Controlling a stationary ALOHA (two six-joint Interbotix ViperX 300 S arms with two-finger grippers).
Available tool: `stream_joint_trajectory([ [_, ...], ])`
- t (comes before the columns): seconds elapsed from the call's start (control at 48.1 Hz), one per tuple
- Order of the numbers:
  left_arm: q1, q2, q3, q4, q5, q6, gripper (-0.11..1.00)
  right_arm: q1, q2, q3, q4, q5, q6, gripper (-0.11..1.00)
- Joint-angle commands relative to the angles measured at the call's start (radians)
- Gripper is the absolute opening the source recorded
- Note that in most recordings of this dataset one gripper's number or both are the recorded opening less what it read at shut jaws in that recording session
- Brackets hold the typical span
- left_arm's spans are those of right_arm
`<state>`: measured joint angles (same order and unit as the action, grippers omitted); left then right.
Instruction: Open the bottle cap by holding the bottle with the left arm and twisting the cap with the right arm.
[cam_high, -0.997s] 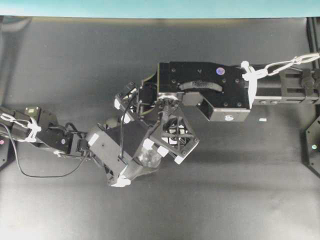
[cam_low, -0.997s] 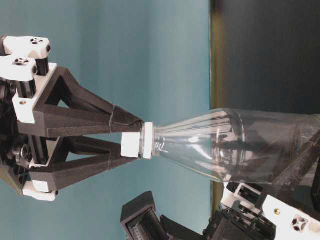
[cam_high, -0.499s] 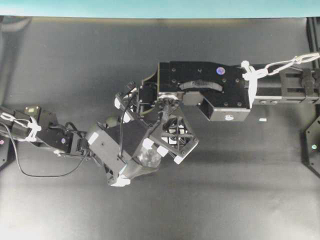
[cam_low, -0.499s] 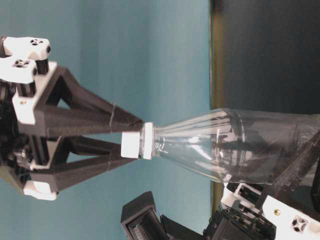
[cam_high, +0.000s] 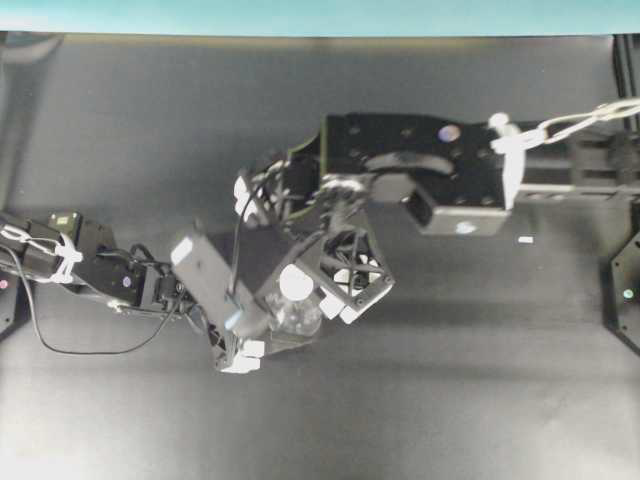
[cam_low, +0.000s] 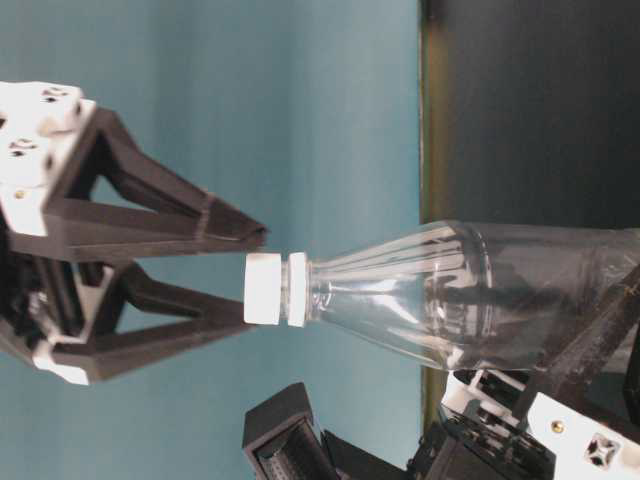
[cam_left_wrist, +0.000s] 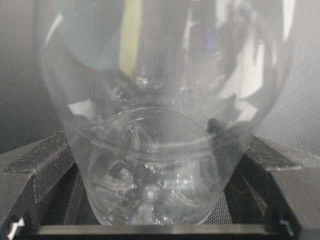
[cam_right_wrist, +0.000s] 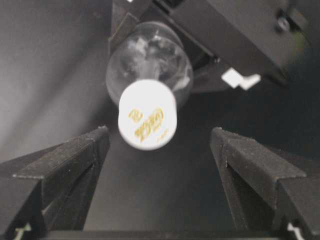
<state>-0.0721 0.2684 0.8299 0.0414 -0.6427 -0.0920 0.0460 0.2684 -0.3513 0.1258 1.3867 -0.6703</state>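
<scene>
The clear bottle (cam_low: 450, 300) is held off the table, its body wedged between the fingers (cam_left_wrist: 45, 165) of my left gripper (cam_left_wrist: 160, 150), which is shut on it. From overhead the left gripper (cam_high: 270, 335) sits under the right arm. The white bottle cap (cam_low: 265, 288) sits on the neck, seen end-on (cam_right_wrist: 147, 115) with gold print. My right gripper (cam_low: 253, 273) is open, one fingertip on each side of the cap with a gap at both. Overhead, the cap (cam_high: 296, 282) shows beside the right arm's lattice finger (cam_high: 352, 272).
Both arms cross over the middle of the black table (cam_high: 150, 120). A small white scrap (cam_high: 525, 240) lies to the right under the right arm. A loose black cable (cam_high: 80, 348) loops at the left. A black boxy part (cam_low: 290, 430) sits below the bottle neck.
My right gripper has spread its fingers off the cap and turned a little. The cap now shows from overhead. The left gripper still holds the bottle in place.
</scene>
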Motion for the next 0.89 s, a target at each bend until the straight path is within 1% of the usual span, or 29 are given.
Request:
stream_joint_trajectory([
  [0.0, -0.002, -0.002, -0.003, 0.003, 0.0, -0.002, 0.87, -0.011, -0.061, -0.003, 0.006, -0.006, 0.044, 0.9],
  [0.083, -0.002, -0.003, -0.002, 0.003, 0.014, -0.003, 0.87, -0.008, -0.094, 0.006, 0.012, -0.006, 0.089, 0.9],
  [0.166, -0.002, -0.003, -0.002, 0.003, 0.029, -0.008, 0.87, -0.008, -0.132, 0.025, 0.023, -0.023, 0.156, 0.9],
  [0.27, -0.003, -0.003, 0.0, 0.005, 0.032, -0.009, 0.87, -0.005, -0.186, 0.078, 0.025, -0.087, 0.242, 0.9],
  [0.291, -0.003, -0.003, -0.002, 0.005, 0.032, -0.011, 0.87, -0.003, -0.202, 0.098, 0.025, -0.107, 0.265, 0.9],
  [0.436, -0.003, -0.003, 0.002, 0.005, 0.034, -0.011, 0.87, 0.008, -0.293, 0.202, 0.026, -0.215, 0.364, 0.9],
  [0.665, -0.003, -0.005, 0.009, 0.005, 0.034, -0.012, 0.87, 0.025, -0.433, 0.399, 0.025, -0.367, 0.568, 0.9],
  [0.789, -0.005, -0.006, 0.009, 0.003, 0.034, -0.011, 0.87, 0.044, -0.494, 0.499, 0.023, -0.443, 0.621, 0.9],
  [0.872, -0.003, -0.006, 0.009, 0.005, 0.032, -0.009, 0.87, 0.058, -0.537, 0.554, 0.023, -0.506, 0.637, 0.9],
])
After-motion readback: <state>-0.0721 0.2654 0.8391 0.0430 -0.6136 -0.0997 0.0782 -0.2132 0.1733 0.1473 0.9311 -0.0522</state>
